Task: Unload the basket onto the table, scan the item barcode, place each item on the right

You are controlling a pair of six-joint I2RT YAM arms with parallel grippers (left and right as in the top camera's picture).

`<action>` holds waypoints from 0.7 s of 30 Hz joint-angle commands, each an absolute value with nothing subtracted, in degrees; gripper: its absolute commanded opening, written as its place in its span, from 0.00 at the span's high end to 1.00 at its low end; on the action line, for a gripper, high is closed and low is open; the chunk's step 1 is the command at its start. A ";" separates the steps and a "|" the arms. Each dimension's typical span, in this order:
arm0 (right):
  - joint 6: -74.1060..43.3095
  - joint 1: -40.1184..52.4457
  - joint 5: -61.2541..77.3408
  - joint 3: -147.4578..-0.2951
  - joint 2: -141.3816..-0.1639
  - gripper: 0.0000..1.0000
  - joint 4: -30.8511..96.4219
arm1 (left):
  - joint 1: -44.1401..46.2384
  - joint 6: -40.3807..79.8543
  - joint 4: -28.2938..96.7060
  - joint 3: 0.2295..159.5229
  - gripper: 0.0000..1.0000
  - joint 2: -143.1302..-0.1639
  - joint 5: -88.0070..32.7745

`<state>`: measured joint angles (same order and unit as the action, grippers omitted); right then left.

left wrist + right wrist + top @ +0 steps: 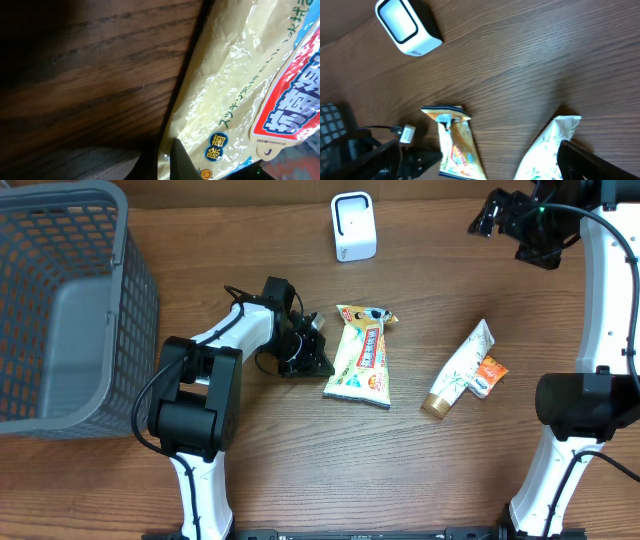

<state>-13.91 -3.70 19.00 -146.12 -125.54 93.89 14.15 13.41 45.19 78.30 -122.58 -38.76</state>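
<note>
I am pinching only the thin left edge of the yellow packet [362, 355] lying on the tabletop [300, 470] with my left fingers [312, 356], my right fingers [600, 165] are hanging open far off, so it may be slipping free on the way to the white scanner [353, 227].

Far left: basket [140, 310]. Back centre: scanner [353, 227]. Middle: pouch [362, 355]; tube [458, 372] right of it, sachet [490, 375] beside tube.

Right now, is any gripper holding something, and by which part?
The left gripper pinches the yellow packet by one long edge; the right gripper holds nothing.
</note>
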 commanded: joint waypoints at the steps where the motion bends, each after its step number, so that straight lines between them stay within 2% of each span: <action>1: -16.32 -3.14 20.21 -145.34 -124.75 0.00 94.00 | 14.20 13.39 45.19 77.84 0.96 -123.48 -37.47; 4: -16.34 -1.87 20.23 -143.52 -124.86 0.00 94.59 | 13.93 14.57 45.21 77.84 0.96 -123.48 -37.52; 5: -16.34 -1.50 20.23 -143.26 -124.86 0.00 94.70 | 13.85 15.11 45.30 77.84 0.82 -123.48 -37.54; 6: -16.34 -0.95 20.23 -143.20 -124.84 0.00 94.65 | 13.85 15.49 45.50 77.84 0.11 -123.48 -37.65; 7: -16.36 -0.73 20.49 -143.20 -124.84 0.00 94.63 | 13.85 15.49 45.67 77.84 0.00 -123.48 -37.85; 11: -16.23 0.16 22.33 -142.10 -125.12 0.01 94.54 | 13.85 15.44 46.65 77.84 0.00 -123.48 -39.86; 14: -16.29 2.17 20.62 -137.58 -125.27 0.15 95.44 | 13.85 15.46 46.68 77.84 0.00 -123.48 -42.70; 15: -16.32 2.98 20.62 -135.55 -125.27 0.23 95.07 | 13.85 15.46 46.70 77.84 0.00 -123.48 -43.42; 16: -16.34 3.86 20.64 -133.23 -125.27 0.37 94.32 | 13.87 15.46 46.78 77.84 0.00 -123.48 -43.55; 17: -16.38 5.04 20.64 -130.06 -125.27 0.64 92.86 | 13.93 15.49 47.09 77.84 0.00 -123.48 -43.53; 19: -16.93 7.03 20.69 -123.94 -125.27 0.90 89.34 | 13.96 15.46 47.53 77.84 0.00 -123.48 -43.35; 20: -17.98 7.86 20.67 -121.19 -125.27 0.96 87.61 | 13.93 15.46 47.88 77.84 0.00 -123.48 -42.98; 21: -19.14 8.75 20.80 -118.02 -125.27 0.96 85.38 | 13.93 15.46 48.03 77.84 0.00 -123.48 -42.89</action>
